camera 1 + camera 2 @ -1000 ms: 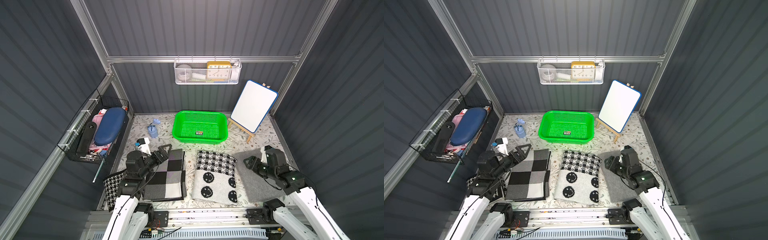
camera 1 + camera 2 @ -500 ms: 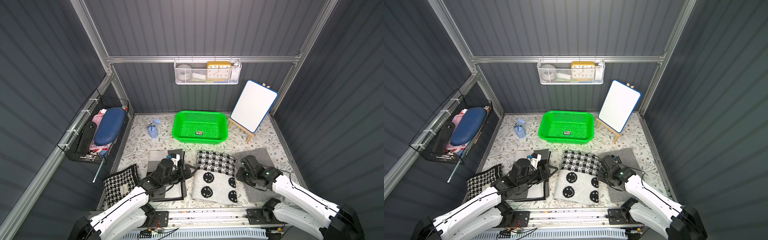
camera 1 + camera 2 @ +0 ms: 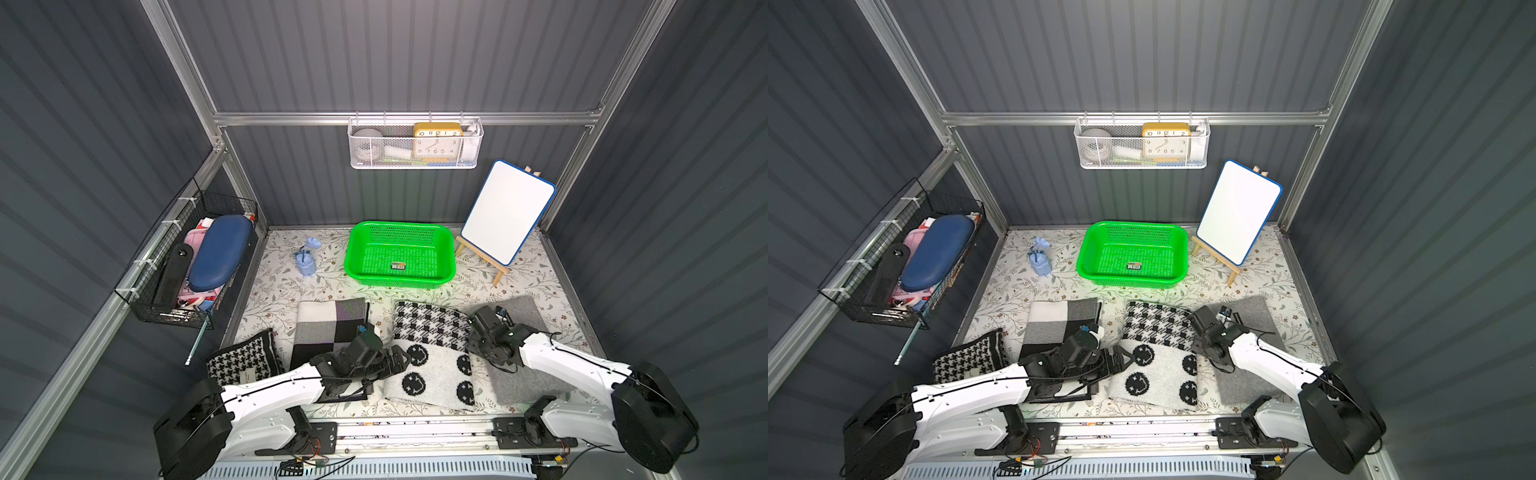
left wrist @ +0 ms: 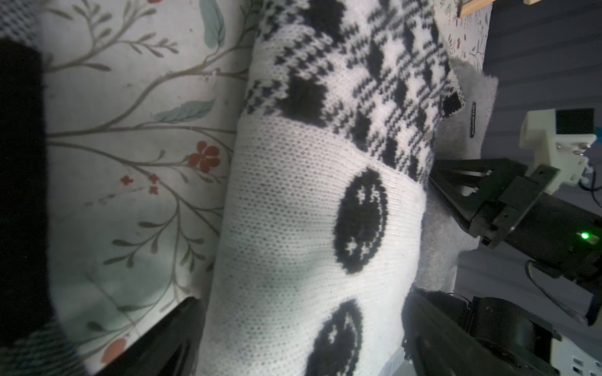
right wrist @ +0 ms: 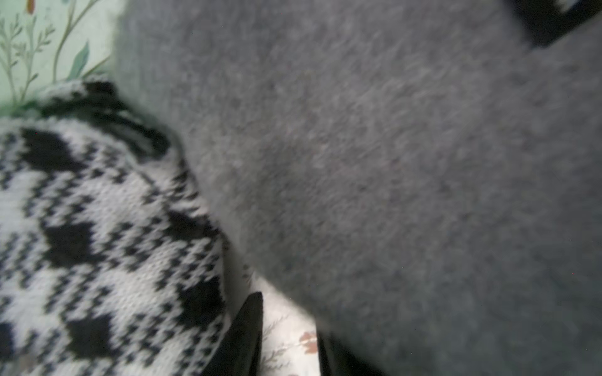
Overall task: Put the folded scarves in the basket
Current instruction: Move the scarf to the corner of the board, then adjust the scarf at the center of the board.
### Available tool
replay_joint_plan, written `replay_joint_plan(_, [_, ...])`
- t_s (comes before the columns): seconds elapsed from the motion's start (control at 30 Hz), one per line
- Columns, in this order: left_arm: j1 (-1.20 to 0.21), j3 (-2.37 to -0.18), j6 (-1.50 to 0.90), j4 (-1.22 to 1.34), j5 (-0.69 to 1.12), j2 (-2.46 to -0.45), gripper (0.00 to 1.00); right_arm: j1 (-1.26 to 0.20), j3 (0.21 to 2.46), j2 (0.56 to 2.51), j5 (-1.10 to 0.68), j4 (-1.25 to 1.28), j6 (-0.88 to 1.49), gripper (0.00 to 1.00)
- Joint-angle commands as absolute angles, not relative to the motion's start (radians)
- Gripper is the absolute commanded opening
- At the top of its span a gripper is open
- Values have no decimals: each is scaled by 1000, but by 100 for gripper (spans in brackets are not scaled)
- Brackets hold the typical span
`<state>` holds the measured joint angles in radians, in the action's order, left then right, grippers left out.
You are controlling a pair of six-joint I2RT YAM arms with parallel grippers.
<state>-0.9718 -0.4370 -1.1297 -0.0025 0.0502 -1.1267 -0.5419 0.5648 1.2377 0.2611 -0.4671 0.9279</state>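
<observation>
The scarf (image 3: 432, 353) is lying on the bench (image 3: 286, 270), not yet in the basket (image 3: 399, 225), the left gripper (image 3: 398, 360) gaping wide at its edge, the right gripper (image 5: 290, 328) narrowly apart, clamping nothing.

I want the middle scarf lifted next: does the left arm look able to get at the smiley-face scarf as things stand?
Probably yes. The left claw stands open at the edge of the smiley-face scarf, with nothing between them; its wrist view shows the knit lying between its fingers.
</observation>
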Motion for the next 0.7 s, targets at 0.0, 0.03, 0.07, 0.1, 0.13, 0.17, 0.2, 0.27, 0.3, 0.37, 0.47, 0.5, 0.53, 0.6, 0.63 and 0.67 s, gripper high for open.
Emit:
replay_joint_plan(0.0, [-982,-454,-1150,-5,42,-1125,99,-458,556,1238,381,-506,933,34])
replay_joint_plan(0.03, [-983,-451,-1152,-6,44,-1127,99,-420,547,1234,376,-497,925,35])
replay_joint_plan(0.07, [-983,-448,-1160,-9,45,-1131,99,-374,534,1226,336,-470,929,35])
replay_joint_plan(0.1, [-983,-444,-1168,-11,45,-1133,99,-346,519,1221,295,-419,908,35])
replay_joint_plan(0.13, [-985,-440,-1176,-13,46,-1136,99,-328,514,1219,279,-389,896,35])
replay_joint_plan(0.17, [-985,-437,-1182,-16,46,-1138,99,-317,525,1219,278,-400,902,37])
replay_joint_plan(0.2, [-985,-435,-1188,-18,46,-1141,99,-310,538,1218,269,-410,895,39])
replay_joint_plan(0.27, [-985,-434,-1194,-32,40,-1149,99,-301,570,1219,217,-425,867,43])
replay_joint_plan(0.3, [-985,-437,-1199,-48,32,-1152,99,-300,578,1218,184,-424,855,46])
replay_joint_plan(0.37, [-985,-437,-1206,-72,23,-1161,98,-300,580,1169,90,-385,815,53])
replay_joint_plan(0.47, [-985,-437,-1198,-65,41,-1189,96,-302,553,1139,-56,-271,782,68])
replay_joint_plan(0.5, [-985,-441,-1192,-62,47,-1201,95,-302,548,1138,-89,-245,780,71])
replay_joint_plan(0.53, [-985,-448,-1185,-59,56,-1212,93,-305,546,1141,-117,-224,778,72])
replay_joint_plan(0.6, [-985,-455,-1171,-44,66,-1234,89,-315,556,1156,-143,-205,774,74])
replay_joint_plan(0.63, [-985,-456,-1167,-33,70,-1245,87,-323,562,1173,-149,-192,771,75])
replay_joint_plan(0.67, [-985,-452,-1164,-18,74,-1255,83,-333,573,1196,-161,-182,764,76])
